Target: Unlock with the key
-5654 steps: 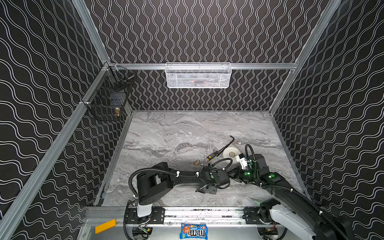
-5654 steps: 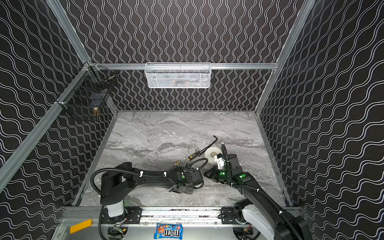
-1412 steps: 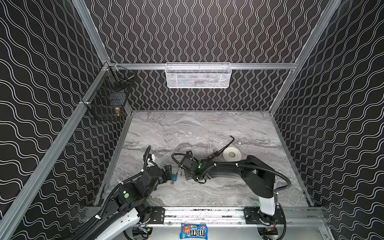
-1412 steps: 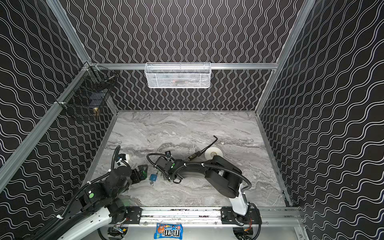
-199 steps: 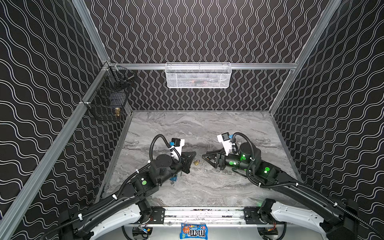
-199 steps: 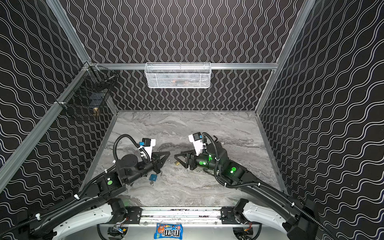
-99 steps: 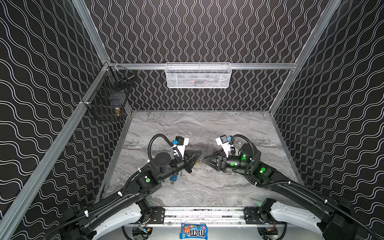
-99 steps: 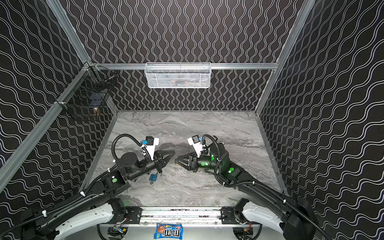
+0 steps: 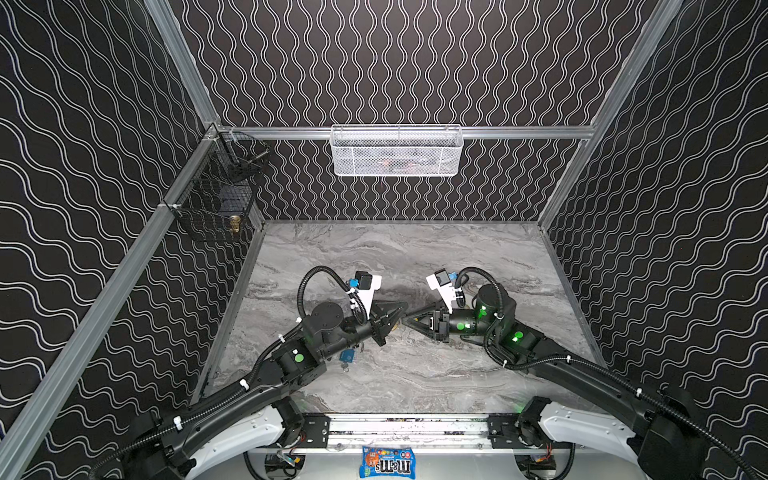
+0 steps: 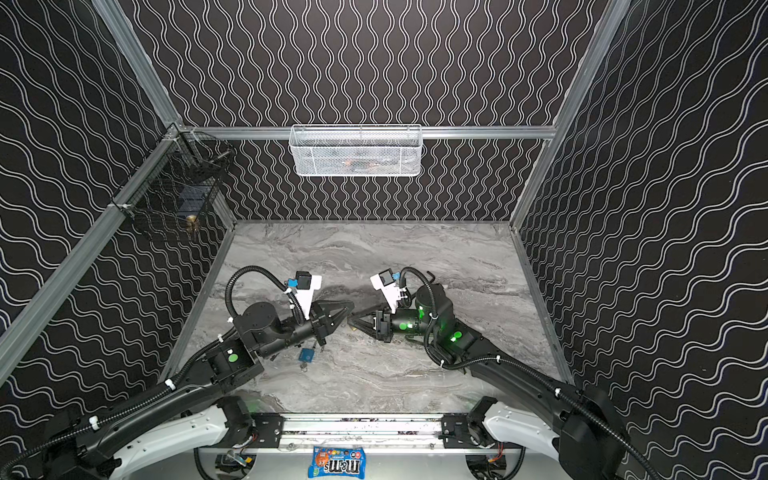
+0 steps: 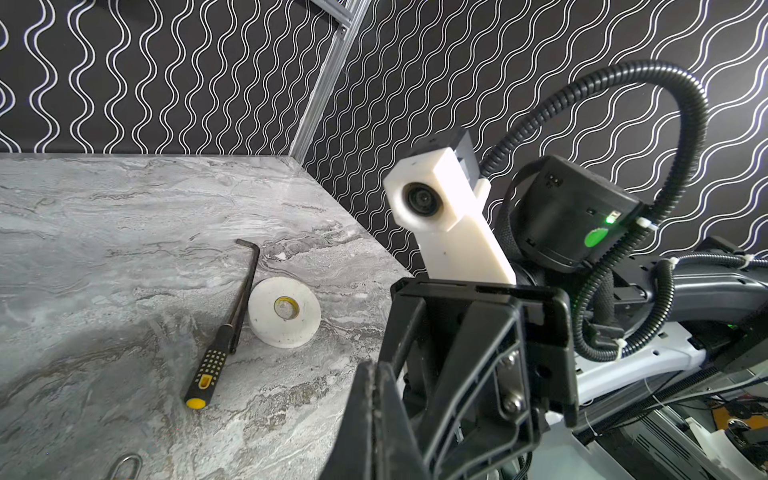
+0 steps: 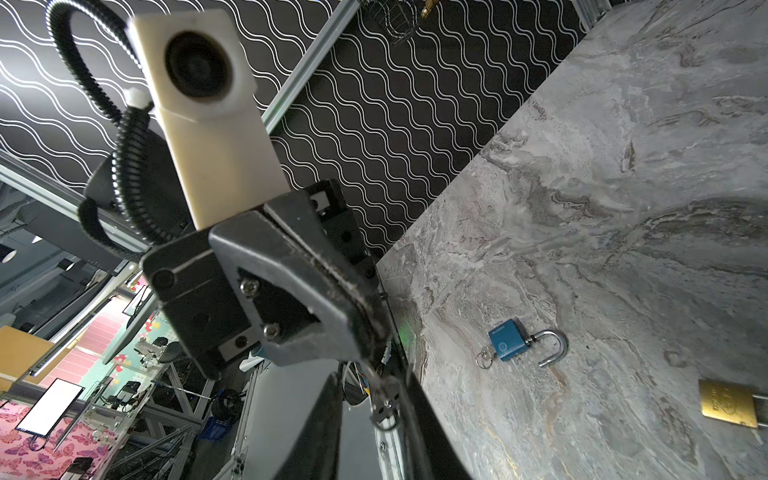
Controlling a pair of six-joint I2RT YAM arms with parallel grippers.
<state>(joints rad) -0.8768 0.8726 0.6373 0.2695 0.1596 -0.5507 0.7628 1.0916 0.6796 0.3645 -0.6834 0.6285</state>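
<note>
Pointing the left claw (image 9: 397,318), pressed together, at the right claw (image 9: 411,323), spread or pinching, cannot tell. Seeing the blue padlock (image 12: 508,345) open on the desk (image 9: 395,257), key (image 12: 485,358) inside.

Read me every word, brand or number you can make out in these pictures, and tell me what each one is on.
"m&m's": on the candy bag below the front rail, in both top views.
Blue padlock: a round mark and small print on its face, too small to read.
Brass padlock: stamped lettering, too blurred to read.
Nothing else readable.
</note>
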